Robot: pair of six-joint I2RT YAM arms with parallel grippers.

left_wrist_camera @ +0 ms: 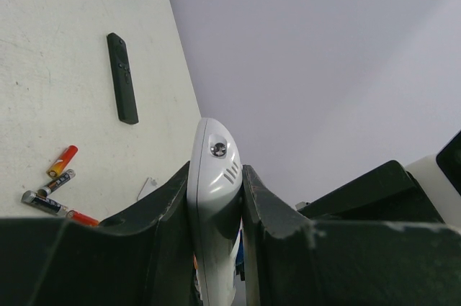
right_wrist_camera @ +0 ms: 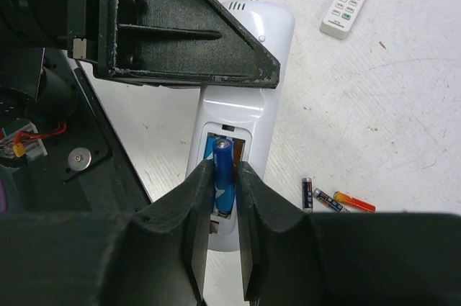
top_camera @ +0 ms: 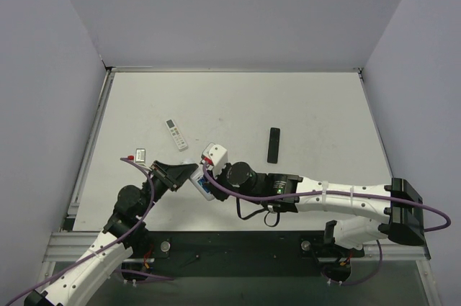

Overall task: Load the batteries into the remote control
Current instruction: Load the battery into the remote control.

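My left gripper (left_wrist_camera: 215, 176) is shut on the white remote control (left_wrist_camera: 214, 205) and holds it on edge, well above the table. In the right wrist view the remote's (right_wrist_camera: 248, 83) plain back faces up with its battery recess open. My right gripper (right_wrist_camera: 223, 171) is shut on a blue battery (right_wrist_camera: 224, 169), tilted, with its lower end in the recess. A second blue battery (right_wrist_camera: 209, 149) lies in the recess beside it, mostly hidden. From above, both grippers meet at the remote (top_camera: 204, 188), the left gripper (top_camera: 189, 175) on its left.
Another white remote (top_camera: 176, 133) lies further back and a slim black remote (top_camera: 274, 145) to the right. A small white cover (top_camera: 140, 153) and spare cells lie at the left; a red one (right_wrist_camera: 354, 203) and dark ones (right_wrist_camera: 307, 194) show near the remote.
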